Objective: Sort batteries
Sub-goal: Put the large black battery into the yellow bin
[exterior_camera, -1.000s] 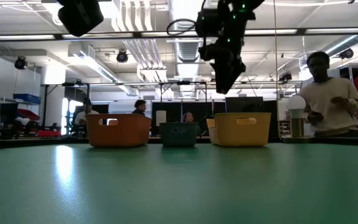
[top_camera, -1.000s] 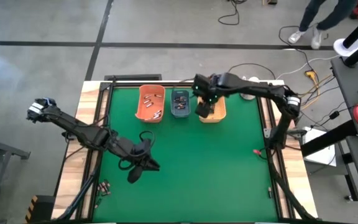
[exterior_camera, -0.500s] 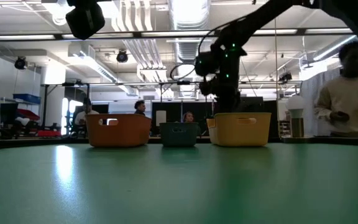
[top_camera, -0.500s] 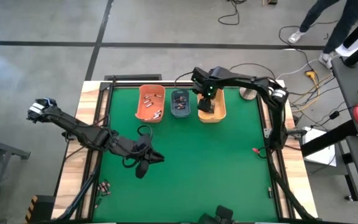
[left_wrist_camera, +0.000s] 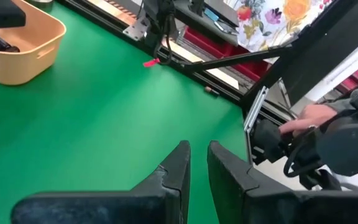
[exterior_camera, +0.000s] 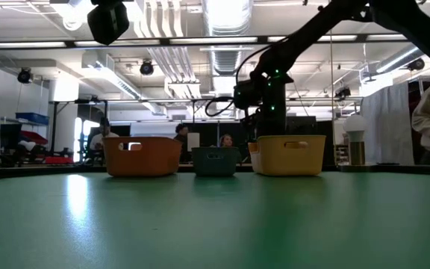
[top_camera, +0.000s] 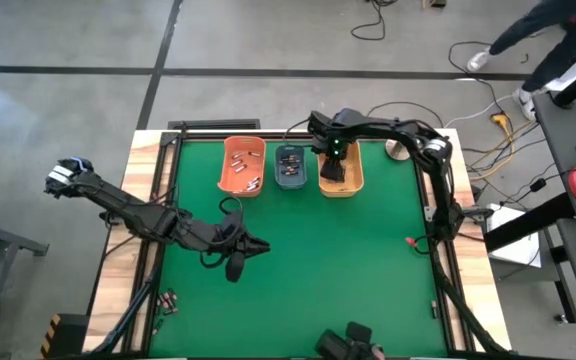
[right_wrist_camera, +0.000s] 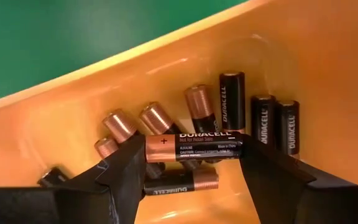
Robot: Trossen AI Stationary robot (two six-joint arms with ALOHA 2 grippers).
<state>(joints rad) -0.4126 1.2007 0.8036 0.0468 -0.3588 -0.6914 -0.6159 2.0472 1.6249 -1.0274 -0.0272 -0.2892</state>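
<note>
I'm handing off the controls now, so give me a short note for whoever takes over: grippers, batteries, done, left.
Right gripper: down inside the yellow-orange bin, shut on a battery, not yet released.
Left gripper: nearly shut, holding nothing, over the green mat.
Done: batteries lie in the orange bin and blue-grey bin; a pile sits in the yellow-orange one.
Left: drop the held battery. Loose batteries show at the mat's near-left edge.

Right hand [right_wrist_camera: 193,163] sits down inside the rightmost bin [top_camera: 352,182] of three in a row at the tabletop's [top_camera: 348,260] far edge. One battery [right_wrist_camera: 193,147] lies crosswise between its fingers; loose batteries [right_wrist_camera: 253,115] lie on the bin floor just past and below it. Middle bin [top_camera: 290,166] and left bin [top_camera: 241,166] sit beside it. Left hand [top_camera: 236,256] hangs over the near-left tabletop, well apart from the bins.
</note>
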